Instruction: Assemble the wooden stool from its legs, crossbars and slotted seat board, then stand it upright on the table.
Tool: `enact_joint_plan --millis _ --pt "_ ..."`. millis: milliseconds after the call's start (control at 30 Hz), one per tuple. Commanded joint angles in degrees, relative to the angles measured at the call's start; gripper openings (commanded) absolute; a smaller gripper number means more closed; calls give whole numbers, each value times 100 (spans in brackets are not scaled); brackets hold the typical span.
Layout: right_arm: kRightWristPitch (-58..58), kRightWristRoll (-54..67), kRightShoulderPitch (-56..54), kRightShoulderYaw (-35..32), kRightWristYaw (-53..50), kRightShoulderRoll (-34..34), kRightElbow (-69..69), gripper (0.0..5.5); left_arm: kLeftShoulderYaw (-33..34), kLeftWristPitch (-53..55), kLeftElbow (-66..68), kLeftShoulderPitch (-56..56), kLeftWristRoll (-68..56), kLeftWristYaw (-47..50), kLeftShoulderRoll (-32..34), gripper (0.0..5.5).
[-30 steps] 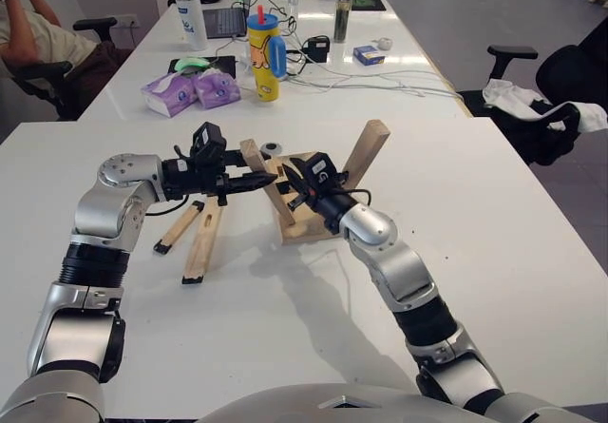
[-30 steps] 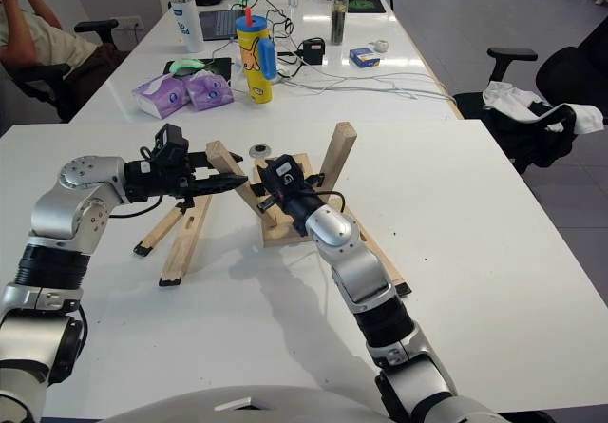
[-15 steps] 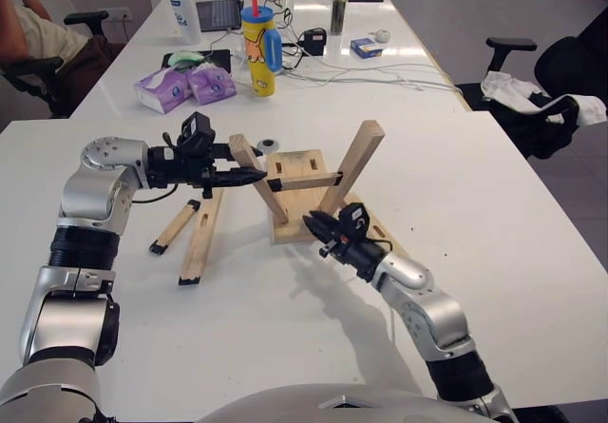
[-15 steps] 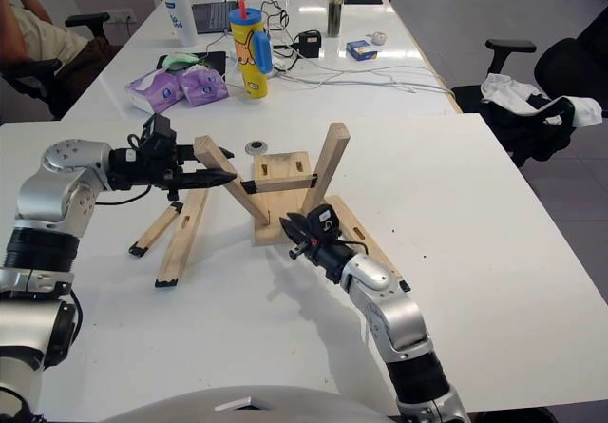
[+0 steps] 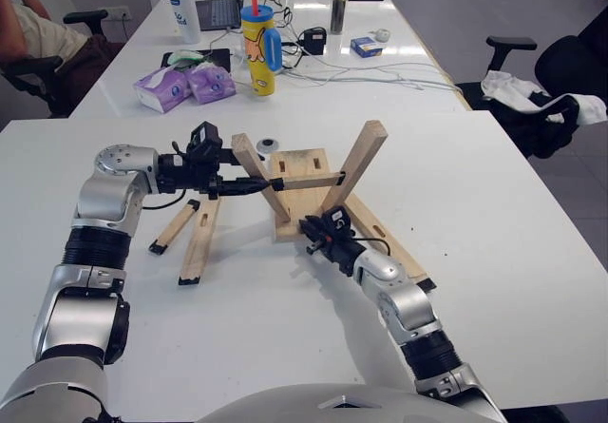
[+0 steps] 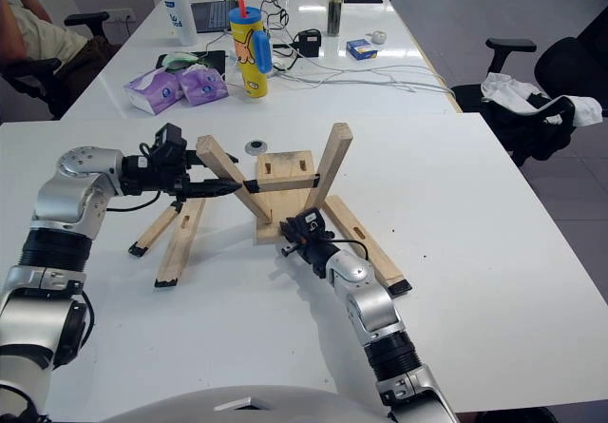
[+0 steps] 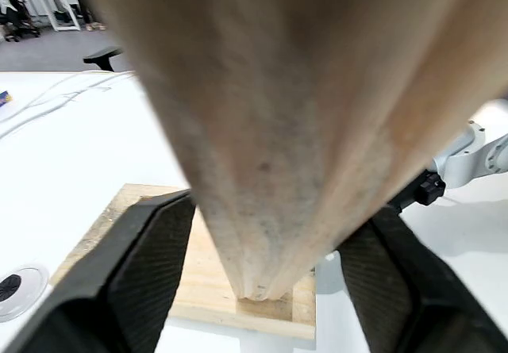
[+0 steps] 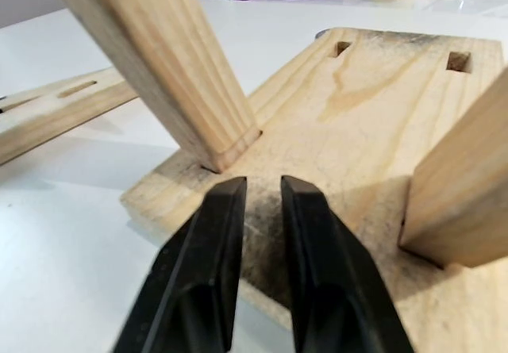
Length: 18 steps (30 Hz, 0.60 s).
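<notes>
The slotted seat board (image 5: 302, 168) lies flat on the table with two wooden legs standing slanted in it. A crossbar (image 5: 312, 181) joins them. My left gripper (image 5: 253, 185) is opening around the left leg (image 5: 249, 162), whose wood runs between its fingers (image 7: 151, 274) in the left wrist view. My right gripper (image 5: 310, 237) hovers low at the board's near edge, open by a narrow gap, holding nothing. In the right wrist view its fingertips (image 8: 218, 210) point at the foot of the left leg (image 8: 171, 67). The right leg (image 5: 356, 162) stands free.
Two loose wooden pieces (image 5: 201, 238) lie left of the board. A slotted piece (image 5: 385, 238) lies on the table to the right, under my right arm. A small round disc (image 5: 269, 144) sits behind the board. Farther back are a yellow cup (image 5: 258, 48), tissue packs (image 5: 185, 86) and cables.
My right gripper let go at the crossbar, drew back toward me, then came in low to the board's near edge. My left gripper is opening around the left leg. The head camera shifted.
</notes>
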Motion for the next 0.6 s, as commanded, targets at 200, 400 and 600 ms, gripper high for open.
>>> enact_joint_plan --millis 200,400,600 --pt "365 -168 327 17 38 -148 506 80 1961 1840 -1756 94 -2260 896 308 332" --pt "340 -226 219 57 134 -145 668 80 2453 1833 -2455 -1390 -3135 3338 -617 316" --pt "325 -289 102 129 127 -85 818 80 -56 2027 -2232 238 -1188 3932 -827 316"
